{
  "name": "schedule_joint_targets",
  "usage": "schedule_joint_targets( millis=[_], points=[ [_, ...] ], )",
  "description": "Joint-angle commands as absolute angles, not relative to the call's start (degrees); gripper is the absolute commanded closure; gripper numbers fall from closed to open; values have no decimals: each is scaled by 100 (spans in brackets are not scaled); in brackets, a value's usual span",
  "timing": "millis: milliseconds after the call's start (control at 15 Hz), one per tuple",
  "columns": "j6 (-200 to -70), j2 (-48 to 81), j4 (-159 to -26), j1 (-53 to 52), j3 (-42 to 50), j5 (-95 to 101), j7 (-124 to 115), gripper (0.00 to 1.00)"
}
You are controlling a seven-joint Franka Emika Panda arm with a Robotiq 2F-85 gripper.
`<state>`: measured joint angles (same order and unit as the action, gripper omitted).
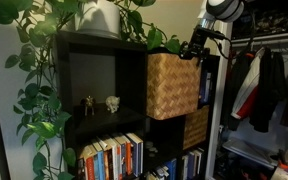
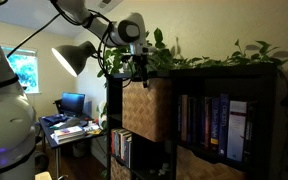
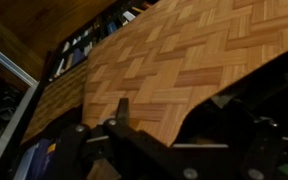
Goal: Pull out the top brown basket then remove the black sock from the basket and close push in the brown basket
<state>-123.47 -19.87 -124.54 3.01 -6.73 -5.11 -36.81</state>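
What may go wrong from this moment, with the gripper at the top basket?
1. The basket seems to stick out of its cubby already; a further pull may tip it off the shelf.
2. Plant leaves hang close to the open gripper; the arm might snag them.
3. No sock shows in any view, so reaching into the basket would be half blind.

A leafy plant (image 1: 29, 60) trailed over the black shelf (image 1: 94, 40), two small figurines (image 1: 112, 102) in one cubby. Books (image 1: 114, 158) stood at their six o'clock, and clothes (image 1: 269, 85) hung at three o'clock.
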Motion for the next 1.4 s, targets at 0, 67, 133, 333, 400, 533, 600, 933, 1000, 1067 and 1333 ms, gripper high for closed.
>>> schedule_joint_targets(
  millis=[0,67,133,333,400,533,600,933,1000,1067,1333],
  points=[
    [-12835,-2026,-12521,196,-705,-460,-3434,0],
    [-12719,-2001,-12414,180,-726,-502,-3440,0],
    [-12594,-1989,-12343,179,-752,-510,-3481,0],
    [-11883,-1962,-11989,129,-799,-498,-3549,0],
    [-11694,-1959,-11883,119,-826,-466,-3565,0],
    [-11338,-1957,-11650,104,-885,-410,-3596,0],
    [-11225,-1955,-11540,97,-913,-372,-3588,0],
    [-11491,-1789,-11254,-28,-846,-555,-2884,0],
    [-11526,-1707,-11221,-56,-824,-596,-2686,0],
    [-11548,-1621,-11197,-68,-810,-631,-2541,0],
    [-11874,-1256,-11255,-172,-730,-640,-1527,0]
  ],
)
